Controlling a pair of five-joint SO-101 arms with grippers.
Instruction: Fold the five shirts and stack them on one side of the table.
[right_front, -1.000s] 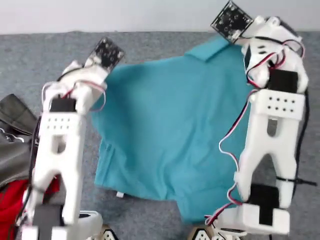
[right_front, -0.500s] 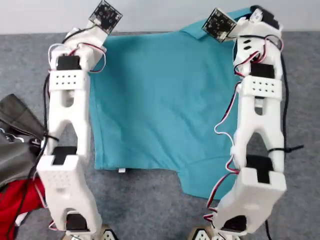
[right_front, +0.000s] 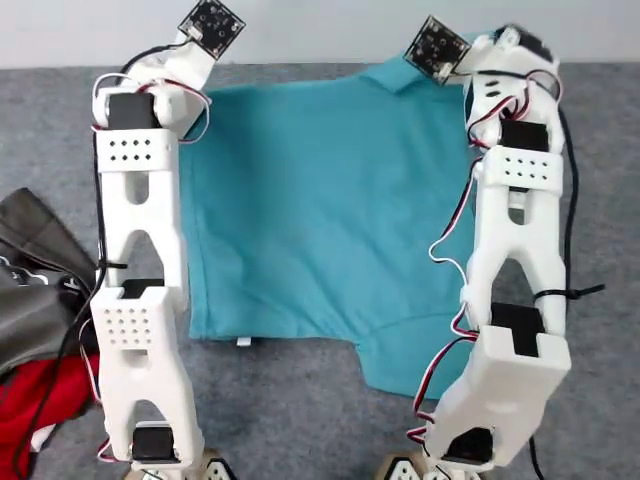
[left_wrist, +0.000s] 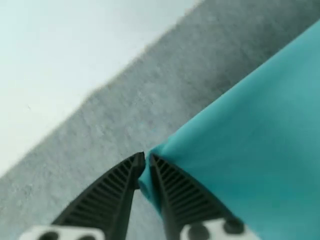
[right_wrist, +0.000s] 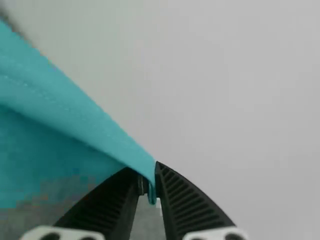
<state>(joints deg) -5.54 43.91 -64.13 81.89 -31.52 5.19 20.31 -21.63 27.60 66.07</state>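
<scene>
Both left hand (left_wrist: 146, 159) and right hand (right_wrist: 148, 175) grip the teal shirt (right_front: 320, 210); white hem label (right_front: 241, 342) unreadable

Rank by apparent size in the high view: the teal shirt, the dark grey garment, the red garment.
1. teal shirt
2. dark grey garment
3. red garment: like the dark grey one, cut by the edge.

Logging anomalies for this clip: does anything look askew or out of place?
Mildly. The teal shirt, pinched at far corners by the left gripper and right gripper, lies unevenly: a flap juts past its near hem. A dark heap and red garment sit crumpled beside one arm.
</scene>
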